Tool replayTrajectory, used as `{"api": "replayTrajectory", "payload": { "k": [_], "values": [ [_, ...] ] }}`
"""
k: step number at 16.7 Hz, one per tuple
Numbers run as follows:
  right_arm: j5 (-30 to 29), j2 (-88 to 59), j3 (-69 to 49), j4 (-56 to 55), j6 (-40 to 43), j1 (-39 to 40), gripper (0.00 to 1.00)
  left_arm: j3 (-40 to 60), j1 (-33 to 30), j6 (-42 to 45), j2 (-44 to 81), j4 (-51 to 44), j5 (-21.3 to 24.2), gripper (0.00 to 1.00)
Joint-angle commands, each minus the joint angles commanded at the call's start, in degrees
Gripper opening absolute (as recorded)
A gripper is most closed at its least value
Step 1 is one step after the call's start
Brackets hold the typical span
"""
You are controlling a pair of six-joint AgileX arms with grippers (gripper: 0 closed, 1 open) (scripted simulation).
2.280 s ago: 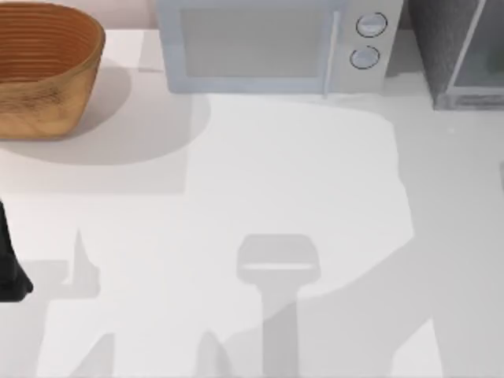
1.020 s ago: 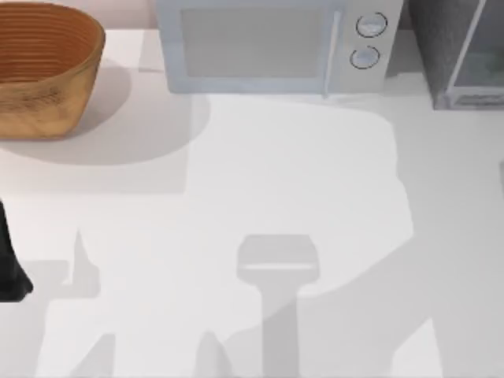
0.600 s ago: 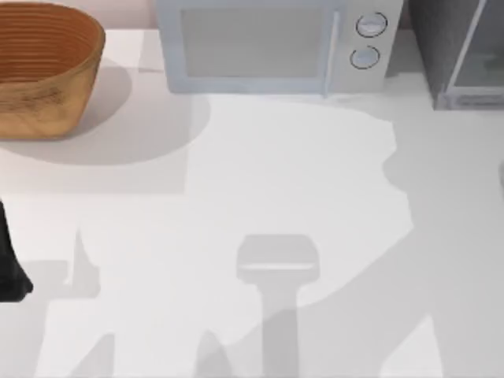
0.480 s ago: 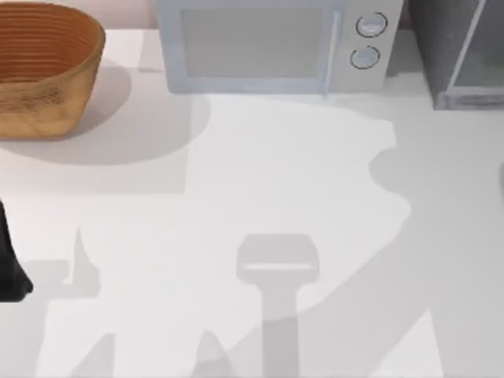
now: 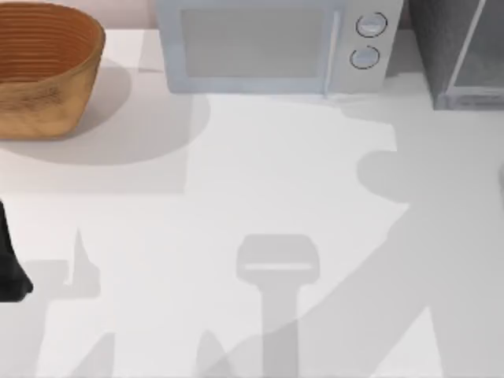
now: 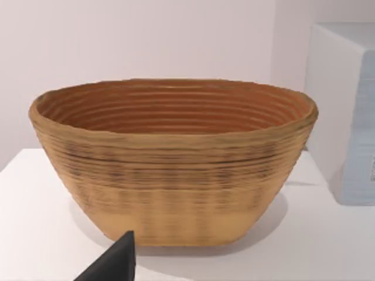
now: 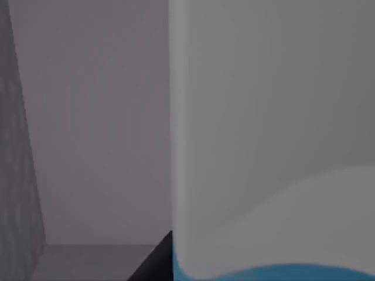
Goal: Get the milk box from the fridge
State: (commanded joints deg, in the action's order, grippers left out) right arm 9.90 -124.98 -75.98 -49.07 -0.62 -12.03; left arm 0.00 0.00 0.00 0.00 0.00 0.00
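Looking down from the top view, the white tabletop [image 5: 276, 173] carries 3 items along the upper edge of the frame. A brown woven basket [image 5: 43, 67] sits at the upper left. A light grey microwave [image 5: 252, 47] with 2 round knobs [image 5: 366, 39] sits at upper centre. The fridge [image 5: 441, 47], dark grey and speckled with a pale door panel in a light frame, sits at the upper right, just beside the microwave. A dark section of the left arm [image 5: 9, 260] is at the frame's left edge, below the basket and well apart from the fridge.

In the left wrist view, the basket [image 6: 176, 164] stands upright on the tabletop, with the side of the microwave [image 6: 345, 117] next to it. A dark tip of the left end effector [image 6: 114, 263] shows in front of the basket, clear of it. How far it is open cannot be told, and nothing is seen in its hold.

In the right wrist view, the milk box [image 7: 269, 146] is very close to the camera: a white face with a blue band along its lower part. It stands inside a grey compartment, with the speckled fridge wall [image 7: 14, 175] to one side. A dark tip of the right end effector [image 7: 157, 260] lies just beside the carton's edge. Whether they touch, and how far the right end effector is open, cannot be told.
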Motion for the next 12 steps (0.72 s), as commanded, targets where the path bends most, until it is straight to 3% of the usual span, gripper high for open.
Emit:
{"api": "replayTrajectory", "payload": {
  "k": [12],
  "values": [
    [2.8, 15.63, 26.12, -9.82, -0.12, -2.62, 0.0, 0.0, 0.0, 0.0, 0.0, 0.0, 0.0, 1.0]
  ]
}}
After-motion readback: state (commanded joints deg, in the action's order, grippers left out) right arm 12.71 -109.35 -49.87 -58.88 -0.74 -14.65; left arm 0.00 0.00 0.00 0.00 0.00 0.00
